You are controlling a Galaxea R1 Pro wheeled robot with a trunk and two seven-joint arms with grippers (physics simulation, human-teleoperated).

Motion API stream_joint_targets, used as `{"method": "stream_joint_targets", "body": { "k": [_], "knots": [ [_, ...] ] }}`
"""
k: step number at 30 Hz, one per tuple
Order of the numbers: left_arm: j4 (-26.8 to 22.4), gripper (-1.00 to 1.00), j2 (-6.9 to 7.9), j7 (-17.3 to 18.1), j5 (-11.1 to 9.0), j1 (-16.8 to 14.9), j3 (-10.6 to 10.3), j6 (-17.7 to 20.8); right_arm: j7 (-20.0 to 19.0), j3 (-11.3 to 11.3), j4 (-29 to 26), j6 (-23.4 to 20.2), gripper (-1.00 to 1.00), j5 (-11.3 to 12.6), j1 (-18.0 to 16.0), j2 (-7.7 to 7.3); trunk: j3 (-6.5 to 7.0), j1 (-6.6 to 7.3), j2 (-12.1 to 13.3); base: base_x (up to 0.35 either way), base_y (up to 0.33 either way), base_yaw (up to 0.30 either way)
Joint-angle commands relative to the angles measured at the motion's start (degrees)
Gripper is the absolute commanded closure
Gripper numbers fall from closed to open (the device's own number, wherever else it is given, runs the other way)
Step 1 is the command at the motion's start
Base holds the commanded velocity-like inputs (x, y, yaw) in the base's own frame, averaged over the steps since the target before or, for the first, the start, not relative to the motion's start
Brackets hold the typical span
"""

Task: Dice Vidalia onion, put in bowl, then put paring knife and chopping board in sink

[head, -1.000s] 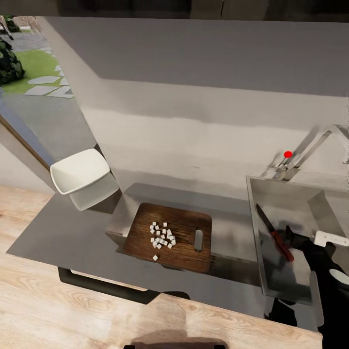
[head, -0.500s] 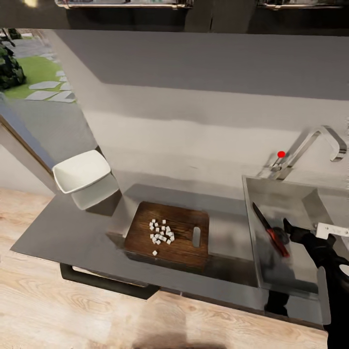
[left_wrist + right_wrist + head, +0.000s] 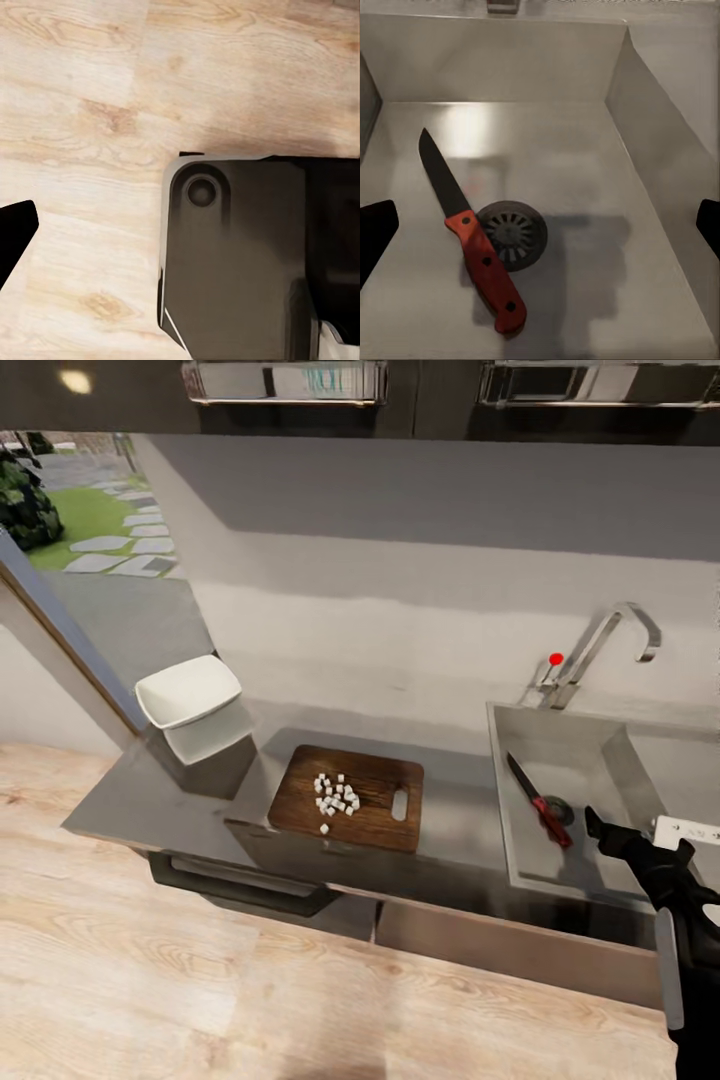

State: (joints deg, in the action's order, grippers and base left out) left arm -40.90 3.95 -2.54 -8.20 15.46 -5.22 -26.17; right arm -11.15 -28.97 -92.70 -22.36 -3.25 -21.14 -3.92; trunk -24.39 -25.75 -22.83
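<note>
The small paring knife with a dark blade and red handle (image 3: 472, 244) lies flat on the floor of the grey rectangular sink (image 3: 530, 735), its handle across the edge of the round drain (image 3: 514, 232). The right claw (image 3: 612, 838) hangs above the basin's near edge with its fingers spread and nothing between them.

The brown wooden chopping board with a slot handle hole (image 3: 375, 825) sits near the bench's (image 3: 130, 800) front edge, left of the sink, carrying a loose cluster of small white onion dice (image 3: 336, 796). The white squarish bowl (image 3: 188, 692) stands at the bench's far left corner.

The dice look light and likely to scatter or slide, so tipping the board demands care. The board looks stiff and fairly heavy; an overhanging edge or the slot end seems the best hold.

The left claw (image 3: 11, 240) shows as one dark fingertip over pale wood flooring; whether it is spread or closed cannot be told. The right arm is cut off at the head view's corner.
</note>
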Motion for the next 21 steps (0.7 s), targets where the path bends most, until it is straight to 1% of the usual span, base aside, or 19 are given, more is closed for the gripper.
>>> {"method": "stream_joint_targets", "body": {
  "k": [1,4,6,13,16,21],
  "knots": [
    [-0.1,-1.00,0.09,-0.3,-0.6,0.0,-0.4,-0.1,-0.5,-0.1,-0.1,-0.3,-1.00,-0.4,0.0,0.03,0.02,-0.03,-0.1,-0.022,0.000,0.000],
    [-0.1,-1.00,0.09,-0.3,-0.6,0.0,-0.4,-0.1,-0.5,0.0,-0.1,-0.3,-1.00,-0.4,0.0,0.05,0.29,-0.03,-0.1,-0.009,0.057,0.000],
    [-0.1,-1.00,0.09,-0.3,-0.6,0.0,-0.4,-0.1,-0.5,0.0,-0.1,-0.3,-1.00,-0.4,0.0,0.05,0.48,-0.03,-0.1,-0.002,0.194,0.000],
    [-0.1,-1.00,0.09,-0.2,-0.6,0.0,-0.4,-0.1,-0.5,0.1,0.0,-0.4,-1.00,-0.4,0.0,0.24,1.13,-0.03,-0.1,0.000,0.297,0.000],
    [-0.1,-1.00,0.09,-0.2,-0.6,0.0,-0.4,-0.1,-0.5,0.1,0.0,-0.4,-1.00,-0.5,0.0,1.16,1.41,-0.03,-0.1,0.000,0.315,0.000],
    [-0.1,-1.00,0.09,-0.2,-0.6,0.0,-0.4,-0.1,-0.5,0.1,0.0,-0.4,-1.00,-0.5,0.0,1.52,1.87,-0.03,-0.1,0.000,0.316,0.000]
  ]
}}
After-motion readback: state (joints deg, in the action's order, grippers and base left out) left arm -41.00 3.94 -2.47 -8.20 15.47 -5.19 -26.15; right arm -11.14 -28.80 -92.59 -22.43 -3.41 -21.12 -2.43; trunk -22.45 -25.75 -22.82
